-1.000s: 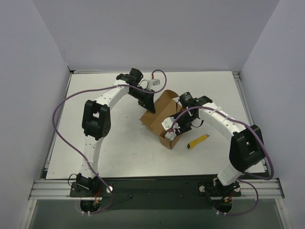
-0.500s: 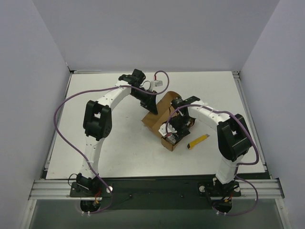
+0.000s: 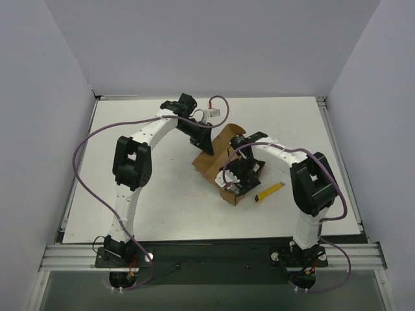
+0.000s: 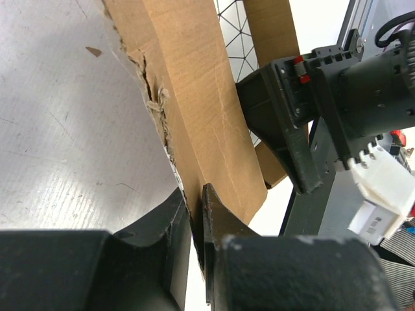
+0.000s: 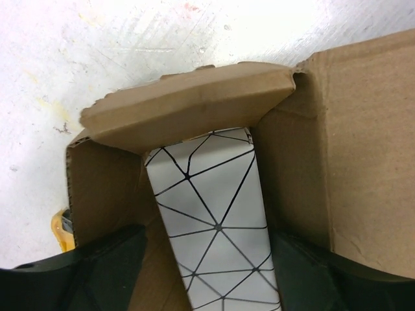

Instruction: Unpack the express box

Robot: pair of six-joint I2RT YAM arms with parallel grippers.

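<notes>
The express box (image 3: 219, 144) lies open mid-table, brown card inside. My left gripper (image 3: 209, 148) is shut on its long flap (image 4: 201, 116); in the left wrist view the card edge is pinched between the jaws at the left gripper (image 4: 194, 207). My right gripper (image 3: 238, 183) reaches down into the box. In the right wrist view it stands open (image 5: 207, 272), its fingers (image 5: 110, 265) on either side of a white block with black triangle lines (image 5: 214, 220) lying in the box (image 5: 350, 162). A bent end flap (image 5: 188, 107) overhangs the block's far end.
A yellow utility knife (image 3: 270, 191) lies on the table just right of the box; a sliver of it shows past the box wall (image 5: 61, 230). White walls enclose the table on three sides, and the right arm's wrist (image 4: 292, 129) crowds close to the held flap.
My right gripper has opened wide and settled lower into the box around the white block, its arm folding in toward the box. The left gripper keeps its hold on the flap.
</notes>
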